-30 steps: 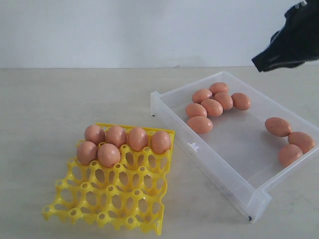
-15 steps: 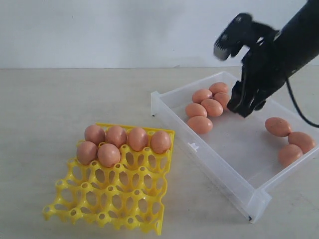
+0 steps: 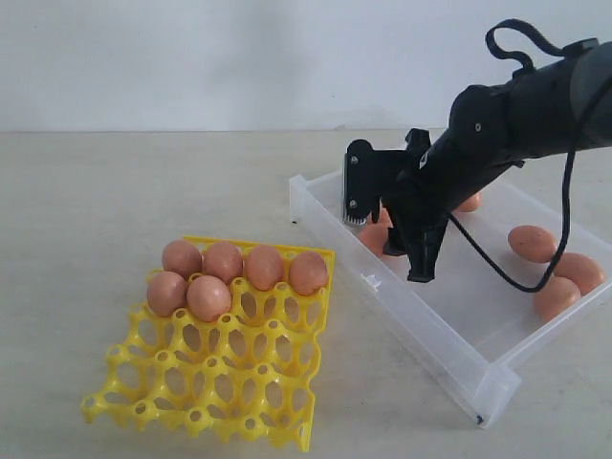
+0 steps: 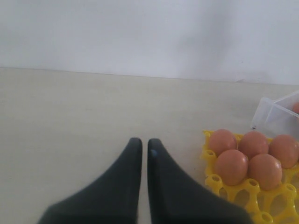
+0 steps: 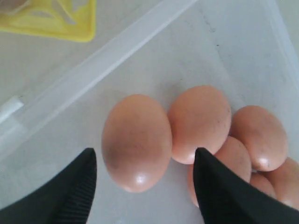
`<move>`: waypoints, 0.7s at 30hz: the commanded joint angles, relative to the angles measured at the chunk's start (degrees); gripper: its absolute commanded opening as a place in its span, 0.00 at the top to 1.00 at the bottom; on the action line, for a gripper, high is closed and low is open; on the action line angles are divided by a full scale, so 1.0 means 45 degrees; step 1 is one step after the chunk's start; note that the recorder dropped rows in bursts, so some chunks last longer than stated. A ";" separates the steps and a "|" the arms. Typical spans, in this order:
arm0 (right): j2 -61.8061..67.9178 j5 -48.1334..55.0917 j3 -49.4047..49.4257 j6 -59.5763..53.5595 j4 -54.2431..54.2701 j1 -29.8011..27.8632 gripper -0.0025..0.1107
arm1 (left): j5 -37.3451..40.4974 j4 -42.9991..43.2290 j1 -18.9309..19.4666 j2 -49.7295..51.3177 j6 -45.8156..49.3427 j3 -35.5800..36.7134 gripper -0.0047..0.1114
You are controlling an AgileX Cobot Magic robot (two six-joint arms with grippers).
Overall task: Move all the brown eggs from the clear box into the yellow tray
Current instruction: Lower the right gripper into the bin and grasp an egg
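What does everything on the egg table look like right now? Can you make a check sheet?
Surface: pale table, bare around the job's things.
Job's things: yellow tray holds six brown eggs, four in the back row and two in the next. The clear box has three eggs at one end and a cluster under the right arm, partly hidden.
Clutter: nothing seen.
Grippers: right gripper is open, with a finger on each side of one egg in the box, not touching it. Left gripper is shut, empty, beside the tray.
Cables: black cable hangs from the right arm over the box.
Surroundings: plain white wall.
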 commanded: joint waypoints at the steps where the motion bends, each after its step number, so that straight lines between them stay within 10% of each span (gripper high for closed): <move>1: 0.0570 -0.0498 -0.0041 -0.0189 -0.0120 -0.0001 0.50 | -0.0083 -0.0036 -0.0048 -0.0034 -0.0106 0.0051 0.92; 9: 0.1222 -0.1105 -0.0041 -0.0189 -0.0102 -0.0001 0.52 | -0.0083 -0.0036 -0.0048 -0.0034 -0.0106 0.0051 0.92; 17: 0.1257 -0.1218 -0.0041 0.0061 -0.0102 -0.0001 0.96 | -0.0083 -0.0036 -0.0048 -0.0034 -0.0106 0.0051 0.92; 21: 0.1155 -0.1238 -0.0041 0.2164 -0.0040 -0.0001 0.98 | -0.0083 -0.0036 -0.0048 -0.0034 -0.0106 0.0051 0.92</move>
